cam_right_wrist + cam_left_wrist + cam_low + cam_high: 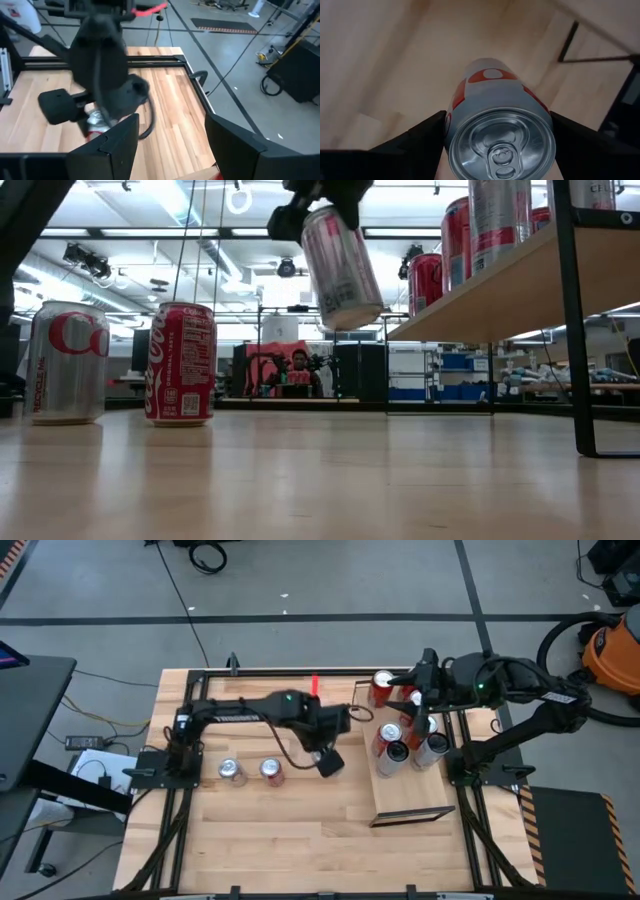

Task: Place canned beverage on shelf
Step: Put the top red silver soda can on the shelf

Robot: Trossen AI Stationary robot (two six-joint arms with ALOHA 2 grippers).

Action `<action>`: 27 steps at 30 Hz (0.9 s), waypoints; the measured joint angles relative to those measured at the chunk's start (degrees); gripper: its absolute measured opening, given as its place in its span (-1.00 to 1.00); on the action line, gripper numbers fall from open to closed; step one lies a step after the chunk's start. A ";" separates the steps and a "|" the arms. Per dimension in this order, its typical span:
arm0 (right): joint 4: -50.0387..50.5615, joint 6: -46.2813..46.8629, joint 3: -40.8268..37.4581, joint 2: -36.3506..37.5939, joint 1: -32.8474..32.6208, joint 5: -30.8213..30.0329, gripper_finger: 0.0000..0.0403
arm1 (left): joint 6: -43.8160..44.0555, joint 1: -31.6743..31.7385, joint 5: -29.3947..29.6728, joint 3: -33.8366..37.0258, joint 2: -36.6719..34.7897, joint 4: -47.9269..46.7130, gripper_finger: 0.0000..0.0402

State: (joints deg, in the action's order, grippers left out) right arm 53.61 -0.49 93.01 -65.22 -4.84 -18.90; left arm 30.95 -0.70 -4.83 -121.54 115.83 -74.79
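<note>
Left gripper [329, 761] is mid-table, just left of the shelf [420, 795], fingers [420, 132] clamped on the sides of a silver-and-red can [501, 135]. In the low view that can [341, 265] hangs clear above the tabletop [320, 480], tilted, top end up in the gripper [318, 195]. It's off the shelf, near the shelf's left edge, roughly level with the shelf board [520, 285].

Shelf stands on the right part of the table [300, 830], raised on dark end frames [572, 320]. Several cans already stand on its far half: red [381, 689] at the far end, more red and silver ones [408, 745] bunched just nearer. The near half of the board is bare.

Two cans stand upright on the left of the table, apart from the arm: silver can [231, 771] and red can [271, 772], side by side, not touching. Low view shows them at the left, silver [66, 363] then red [181, 365].

Right gripper [418, 675] sits over the far end of the shelf, above the cans there, fingers [120, 147] part open. Its wrist view looks across at the left arm [102, 65] and the held can's end [95, 120].

A person [298, 372] sits well behind the table in the room.
</note>
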 joint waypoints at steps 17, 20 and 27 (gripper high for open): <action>1.85 -2.71 0.00 -1.46 0.00 10.09 0.17 | 8.63 -12.40 -0.89 0.02 9.10 0.33 0.54; 1.79 -1.98 0.00 -1.56 -0.32 10.17 0.17 | 8.49 -13.03 -0.93 0.04 10.71 -0.19 0.55; 1.75 -0.60 0.00 -1.54 -2.51 9.86 0.17 | 8.44 -13.39 0.06 0.07 12.18 -0.65 0.58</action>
State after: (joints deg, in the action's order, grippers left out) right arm 55.35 -1.08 93.01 -66.76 -7.35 -9.04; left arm 39.39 -14.09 -4.77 -121.47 128.01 -75.44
